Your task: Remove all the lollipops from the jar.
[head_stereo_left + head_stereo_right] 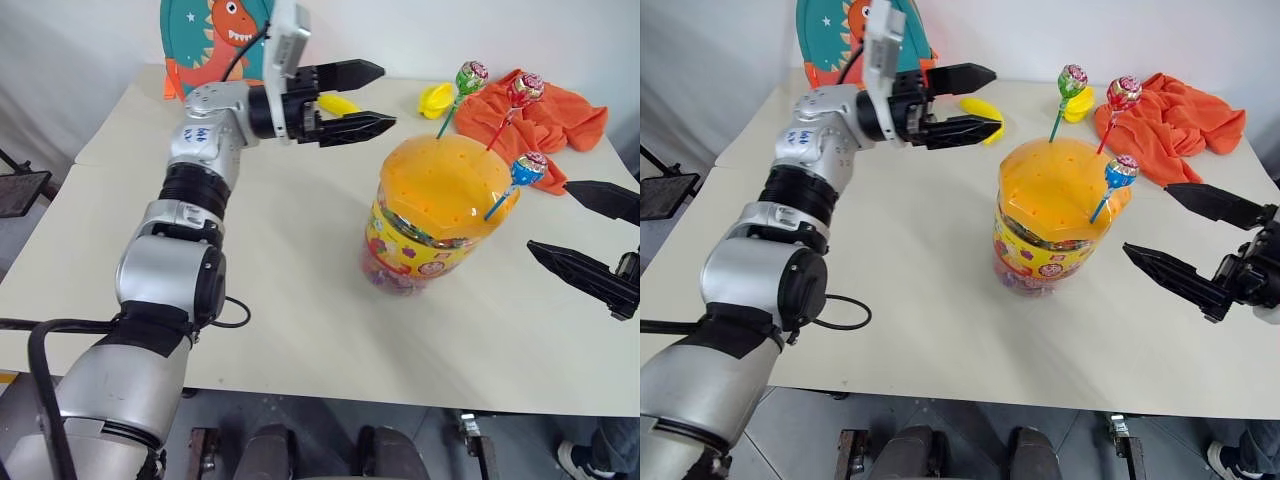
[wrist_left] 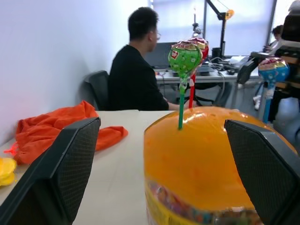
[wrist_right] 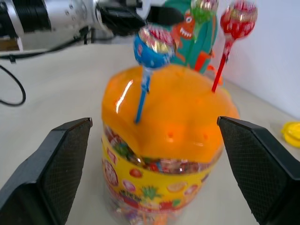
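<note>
Left eye view, table (image 1: 300, 330): pale top carrying everything below.
Jar (image 1: 430, 215): clear tub with an orange domed lid full of holes and a yellow cartoon label, standing upright near the middle of the table, between the two grippers.
Backpack (image 1: 205, 40): teal with an orange dinosaur, propped at the far edge behind the left arm.
Cloth (image 1: 545, 115): orange, crumpled at the far right of the table, well apart from the jar.
Left gripper (image 1: 368, 98): fingers spread wide, empty, raised above the table just to the jar's left and aimed toward the lid.
Right gripper (image 1: 585, 230): fingers spread wide, empty, near the jar's right side, not touching it.
Bananas (image 1: 436, 98): yellow, beyond the jar, one near the cloth and one farther left.
Lollipops: all three stand with their sticks in the lid's holes: green lollipop (image 1: 471, 76), red lollipop (image 1: 526, 88), blue lollipop (image 1: 530, 167).
Person (image 2: 136, 75): seated at a desk beyond the table.
</note>
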